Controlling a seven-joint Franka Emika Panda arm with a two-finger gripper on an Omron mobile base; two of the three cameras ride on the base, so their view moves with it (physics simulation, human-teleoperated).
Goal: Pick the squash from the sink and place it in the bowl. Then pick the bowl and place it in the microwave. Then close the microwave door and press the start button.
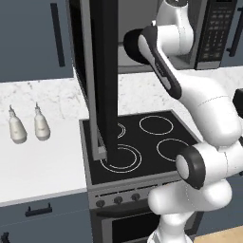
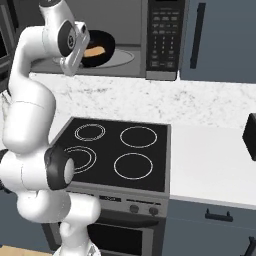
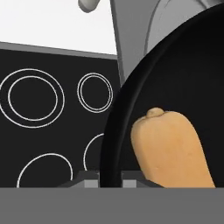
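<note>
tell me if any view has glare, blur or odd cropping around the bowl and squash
Hand view: sharp and glare-free, but so close that the bowl runs off frame and the squash looms large. Right base view: evenly lit, soft, arm overlapping the bowl's left edge.

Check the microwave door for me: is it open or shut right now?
Open. The microwave door stands swung out edge-on over the stove, and the grey cavity is exposed with the bowl holding the squash inside.

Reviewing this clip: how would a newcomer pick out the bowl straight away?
Look above the stove into the open microwave. The bowl is the round black dish inside it, on the left. Only it holds the orange-tan squash.
</note>
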